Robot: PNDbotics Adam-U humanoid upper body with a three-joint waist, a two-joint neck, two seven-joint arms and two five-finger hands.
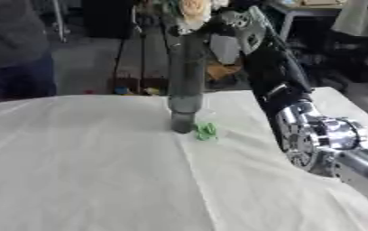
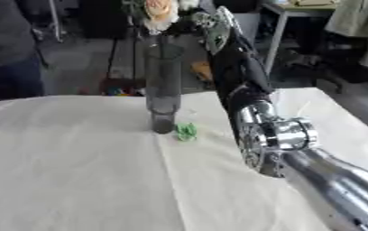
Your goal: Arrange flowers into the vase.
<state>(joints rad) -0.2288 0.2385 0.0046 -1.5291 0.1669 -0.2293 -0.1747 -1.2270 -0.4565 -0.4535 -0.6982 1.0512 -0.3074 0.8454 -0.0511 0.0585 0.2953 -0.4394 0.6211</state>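
Flowers (image 1: 195, 10), peach and white, are held above the tall dark vase (image 1: 186, 76) just left of the right hand (image 1: 236, 25), raised by the rim probably to insert stems; can't tell its fingers. Green bit (image 1: 207, 131) lies below it on the cloth

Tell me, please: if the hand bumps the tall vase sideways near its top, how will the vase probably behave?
The vase is tall and narrow on a small base, so it would probably tip rather than slide. The cloth under it may add grip at the foot. The flower held above its mouth adds no weight, I think.
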